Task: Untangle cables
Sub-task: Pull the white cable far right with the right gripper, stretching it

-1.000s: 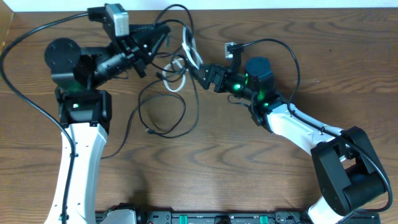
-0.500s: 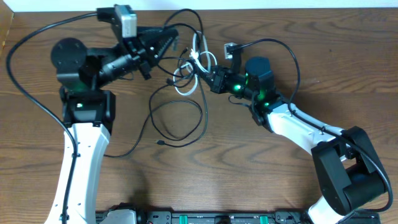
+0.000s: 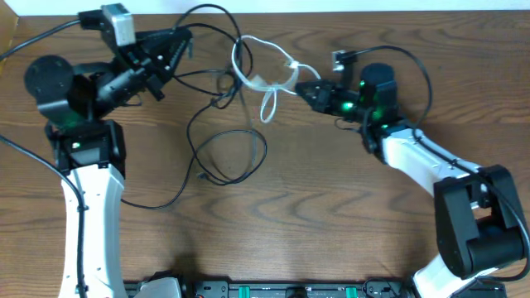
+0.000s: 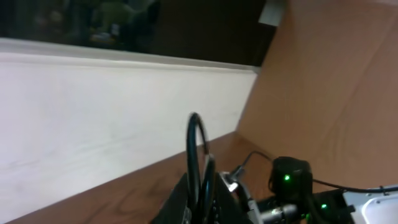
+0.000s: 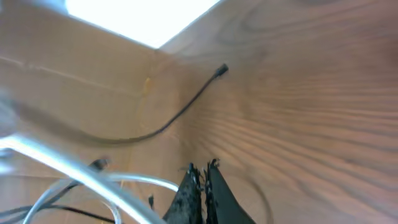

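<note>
Your right gripper (image 3: 305,89) seems pinched on the white cable (image 3: 263,83). Left of it, your left gripper (image 3: 172,45) clamps a black cable (image 4: 193,146), spreading the tangle between them.

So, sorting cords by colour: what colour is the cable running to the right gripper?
White; the white cable shows best in the overhead view.

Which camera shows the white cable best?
The overhead view: the white cable lies in plain sight there, loops and all. The right wrist view catches only blurred close-up strands; the left wrist view shows none of it.
</note>
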Controlling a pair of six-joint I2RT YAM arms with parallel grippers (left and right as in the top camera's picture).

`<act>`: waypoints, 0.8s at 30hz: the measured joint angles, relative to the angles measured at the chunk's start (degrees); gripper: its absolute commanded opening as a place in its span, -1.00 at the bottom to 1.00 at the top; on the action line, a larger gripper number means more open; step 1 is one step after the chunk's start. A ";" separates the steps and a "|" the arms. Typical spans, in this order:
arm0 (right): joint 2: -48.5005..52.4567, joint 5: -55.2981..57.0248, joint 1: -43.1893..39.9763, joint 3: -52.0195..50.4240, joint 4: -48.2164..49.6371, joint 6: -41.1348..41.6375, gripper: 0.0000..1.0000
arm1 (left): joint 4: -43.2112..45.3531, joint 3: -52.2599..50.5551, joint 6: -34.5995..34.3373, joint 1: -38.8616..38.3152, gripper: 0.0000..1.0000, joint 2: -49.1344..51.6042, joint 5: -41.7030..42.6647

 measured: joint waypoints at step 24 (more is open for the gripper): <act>0.00 -8.13 -22.97 0.02 -23.17 -9.55 -0.98 | 0.02 0.00 0.00 3.08 -0.85 0.02 0.15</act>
